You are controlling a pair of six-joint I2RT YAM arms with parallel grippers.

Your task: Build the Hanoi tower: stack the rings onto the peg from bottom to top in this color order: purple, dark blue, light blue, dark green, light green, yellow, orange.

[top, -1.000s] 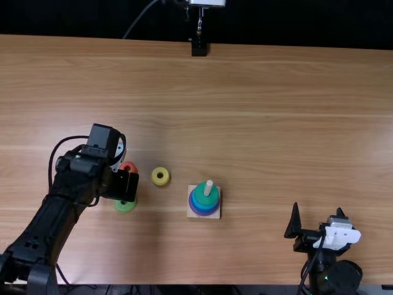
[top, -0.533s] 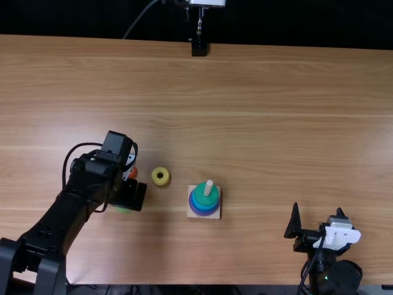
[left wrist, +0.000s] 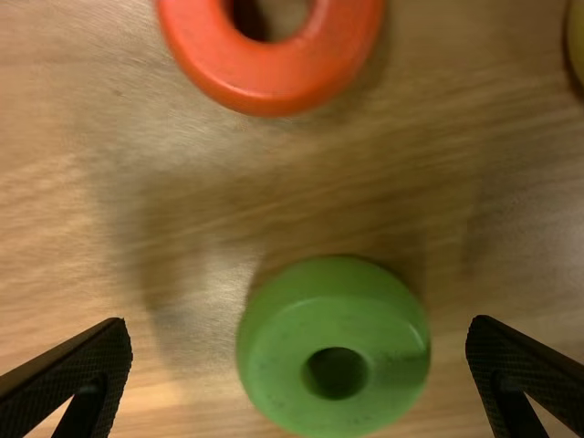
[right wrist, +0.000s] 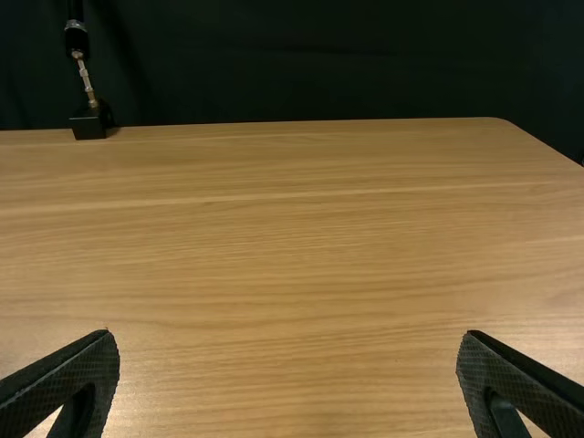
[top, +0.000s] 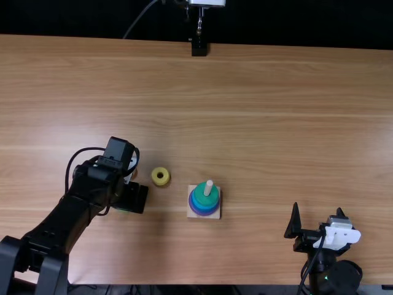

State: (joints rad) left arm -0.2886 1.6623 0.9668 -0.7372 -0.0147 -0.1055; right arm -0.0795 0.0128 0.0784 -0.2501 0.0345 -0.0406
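Left of the wooden base (top: pixel 191 214), the light green ring (left wrist: pixel 334 324) lies flat below the left gripper (left wrist: pixel 298 325), fingers spread; it looks light, stiff, slightly slippery, best pinched low across its outer wall; right of the base, the right gripper (right wrist: pixel 288 335) gapes too

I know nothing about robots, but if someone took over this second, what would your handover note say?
Left gripper: open, empty, above the light green ring.
Right gripper: open, empty, off to the right.
Where things are: the orange ring lies near the light green one; the yellow ring lies between them and the peg.
Done: purple at the bottom, blue above, dark green on top.
Left: light green, then yellow, then orange.
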